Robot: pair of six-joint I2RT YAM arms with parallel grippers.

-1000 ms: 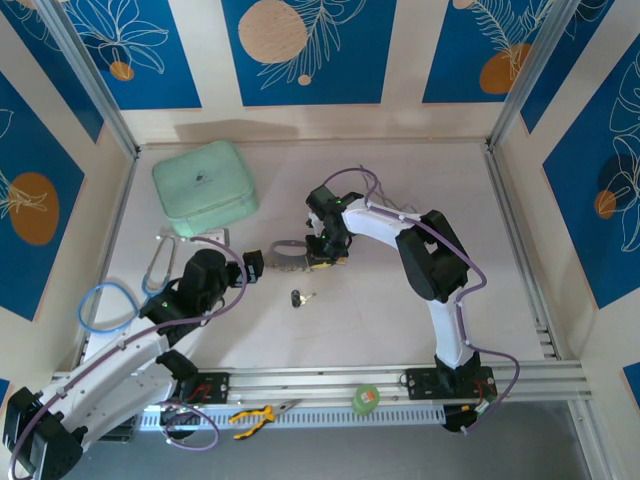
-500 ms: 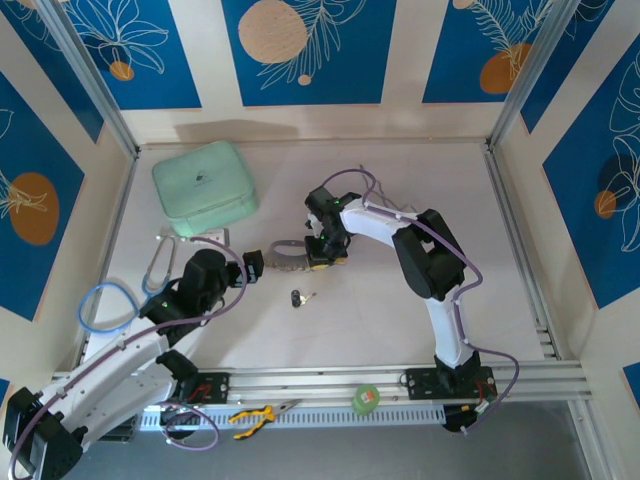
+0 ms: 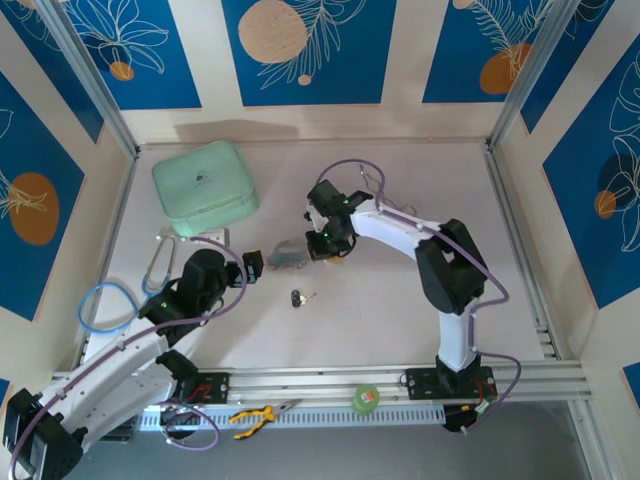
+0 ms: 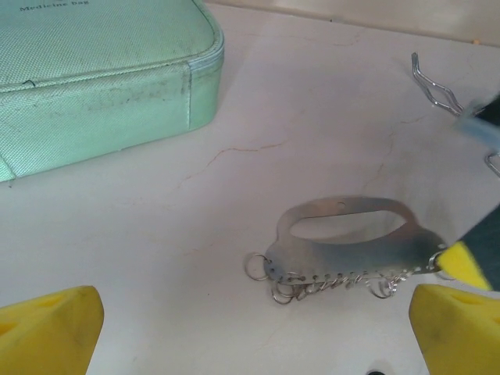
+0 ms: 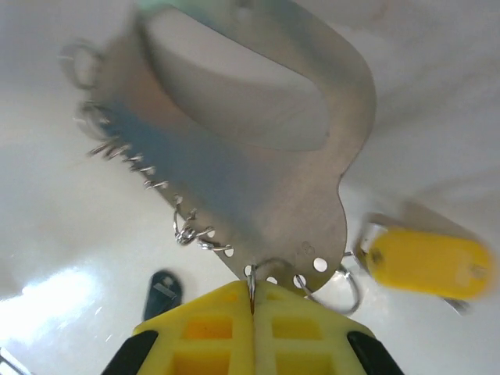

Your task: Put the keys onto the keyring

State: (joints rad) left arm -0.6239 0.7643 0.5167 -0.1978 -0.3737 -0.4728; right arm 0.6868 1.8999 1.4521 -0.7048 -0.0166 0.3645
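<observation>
Keyring (image 4: 351,248): flat silvery plate with an oval opening and a row of small wire rings along one edge, near the middle of the pale table (image 3: 380,330), in front of the mint-green case (image 3: 205,185). Whether it rests flat or is tipped up cannot be told. Right gripper (image 5: 251,312): yellow pads pressed together at the plate's perforated edge, pinching one of the small wire rings. From above, this arm reaches in from the right to the plate's right end. Left gripper (image 4: 254,324): fingers (image 4: 51,324) spread wide and empty, high over the table just short of the keyring's near side, touching nothing. Yellow key (image 5: 426,262): just beside the corner of the plate by the gripped ring; whether it hangs from a ring cannot be told. Black key (image 3: 297,298): loose on the table, a little nearer the arms than the keyring and apart from it. Blue stethoscope (image 3: 105,305): at the table's left edge. Yellow pliers (image 3: 255,413) and green tape roll (image 3: 366,397): at the front rail.
</observation>
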